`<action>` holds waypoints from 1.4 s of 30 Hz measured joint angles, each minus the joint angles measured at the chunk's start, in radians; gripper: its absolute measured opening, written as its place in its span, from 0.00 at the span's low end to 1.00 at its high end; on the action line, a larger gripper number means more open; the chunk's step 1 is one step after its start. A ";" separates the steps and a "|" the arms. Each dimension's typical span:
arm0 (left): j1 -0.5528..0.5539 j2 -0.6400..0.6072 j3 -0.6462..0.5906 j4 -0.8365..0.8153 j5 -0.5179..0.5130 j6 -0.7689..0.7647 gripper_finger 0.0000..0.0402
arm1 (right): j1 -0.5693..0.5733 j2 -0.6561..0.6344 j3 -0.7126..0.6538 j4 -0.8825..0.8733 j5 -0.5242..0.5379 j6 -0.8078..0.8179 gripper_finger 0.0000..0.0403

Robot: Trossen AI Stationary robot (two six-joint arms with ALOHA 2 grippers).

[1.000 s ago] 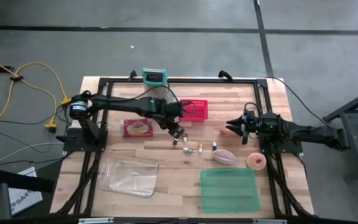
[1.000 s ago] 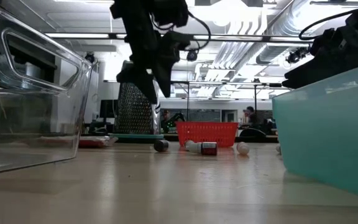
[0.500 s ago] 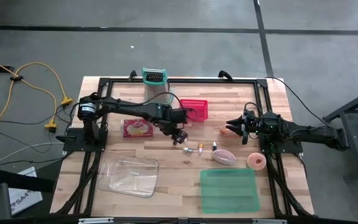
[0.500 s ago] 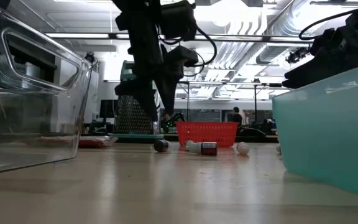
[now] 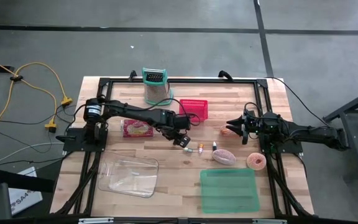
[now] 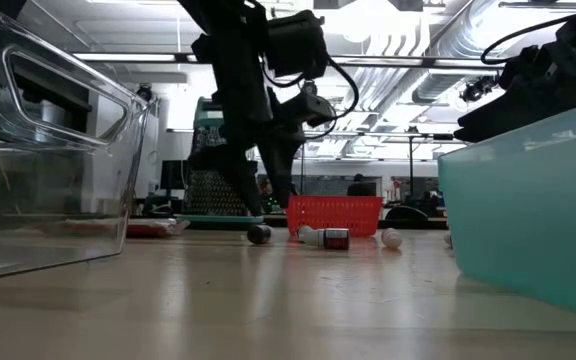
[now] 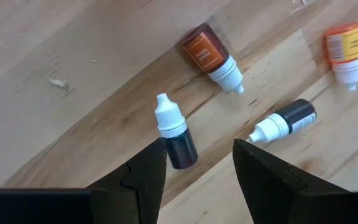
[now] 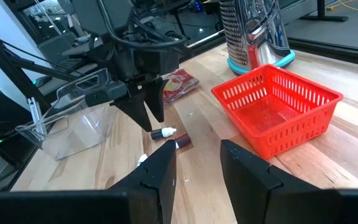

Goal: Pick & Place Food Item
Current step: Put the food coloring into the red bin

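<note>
Left wrist view: left gripper (image 7: 197, 163) fingers apart, empty, over dark dropper bottle (image 7: 174, 132).

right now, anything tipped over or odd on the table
Yes: four small dropper bottles lie tipped on their sides, scattered on the wooden table below the open left gripper. Nothing looks spilled.

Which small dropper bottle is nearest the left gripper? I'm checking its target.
The dark bottle with the white cap, between the open left gripper fingers; the other three lie farther off.
</note>
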 joint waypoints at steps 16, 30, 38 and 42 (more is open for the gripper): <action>0.011 0.054 -0.001 -0.017 0.004 -0.017 0.45 | 0.000 0.000 0.000 0.001 0.000 0.000 0.28; 0.019 0.069 0.000 -0.014 0.021 -0.017 0.42 | 0.000 0.000 0.000 0.001 0.000 0.000 0.28; 0.019 0.069 0.000 -0.021 0.012 -0.002 0.33 | 0.000 0.000 0.000 0.001 0.000 0.000 0.28; 0.019 0.069 0.000 -0.021 0.006 0.002 0.30 | 0.000 0.000 0.000 0.001 0.000 0.000 0.28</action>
